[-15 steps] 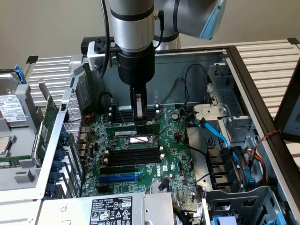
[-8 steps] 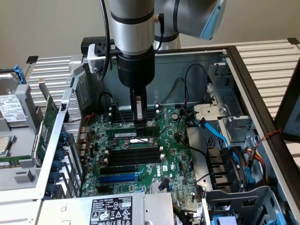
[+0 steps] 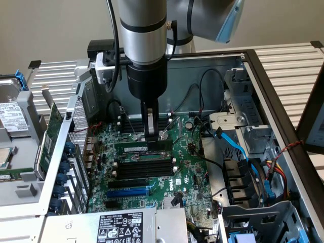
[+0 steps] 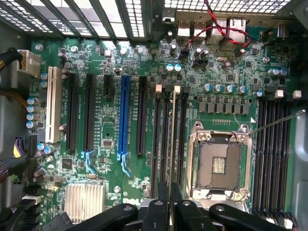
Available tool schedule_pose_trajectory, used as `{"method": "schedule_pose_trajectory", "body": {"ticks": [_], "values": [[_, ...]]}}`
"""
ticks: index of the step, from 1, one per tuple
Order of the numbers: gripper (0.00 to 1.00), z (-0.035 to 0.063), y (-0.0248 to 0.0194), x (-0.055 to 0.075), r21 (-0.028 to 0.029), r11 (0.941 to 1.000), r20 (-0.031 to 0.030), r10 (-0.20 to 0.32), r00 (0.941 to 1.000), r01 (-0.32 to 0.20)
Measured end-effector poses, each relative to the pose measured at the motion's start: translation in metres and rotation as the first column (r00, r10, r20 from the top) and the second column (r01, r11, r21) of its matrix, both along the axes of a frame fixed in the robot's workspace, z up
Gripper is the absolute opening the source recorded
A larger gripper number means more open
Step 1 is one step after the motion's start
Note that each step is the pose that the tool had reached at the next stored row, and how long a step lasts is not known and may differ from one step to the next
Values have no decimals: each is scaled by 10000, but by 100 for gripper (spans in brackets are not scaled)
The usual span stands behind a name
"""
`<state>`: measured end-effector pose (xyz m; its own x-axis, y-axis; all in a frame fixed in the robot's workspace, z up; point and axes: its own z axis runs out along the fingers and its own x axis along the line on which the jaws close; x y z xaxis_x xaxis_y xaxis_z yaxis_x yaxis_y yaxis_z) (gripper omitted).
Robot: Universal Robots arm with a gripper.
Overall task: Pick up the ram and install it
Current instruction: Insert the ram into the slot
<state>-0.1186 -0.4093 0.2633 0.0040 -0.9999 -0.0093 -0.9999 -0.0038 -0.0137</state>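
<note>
Case [image 3: 263, 71]: lies open, motherboard [image 3: 187, 167] facing up for the arm [image 3: 144, 30] to reach.
Claw [image 3: 150, 135]: narrow, pinching the ram [image 3: 129, 148] by its upper edge, which keeps it upright.
Ram: mid-motherboard, edge-down at the black slots [image 3: 144, 169] beside the socket [image 4: 219, 163], aligned for seating.

Arm [image 3: 142, 30]: brushed silver-grey cylinder, pale blue joint cap [image 3: 230, 23].
Wrist housing [image 3: 147, 81]: matte black, round.
Black cable [image 3: 112, 30] along the side.
White side bracket [image 3: 104, 66].
Gripper [image 3: 150, 135]: narrow dark fingers [image 4: 162, 207], glossy black linkages.
</note>
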Motion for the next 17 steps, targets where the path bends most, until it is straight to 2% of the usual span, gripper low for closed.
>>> {"method": "schedule_pose_trajectory", "body": {"ticks": [17], "values": [[14, -124, -9, -1, -4, 10000, -2, 83, 10000, -83]]}}
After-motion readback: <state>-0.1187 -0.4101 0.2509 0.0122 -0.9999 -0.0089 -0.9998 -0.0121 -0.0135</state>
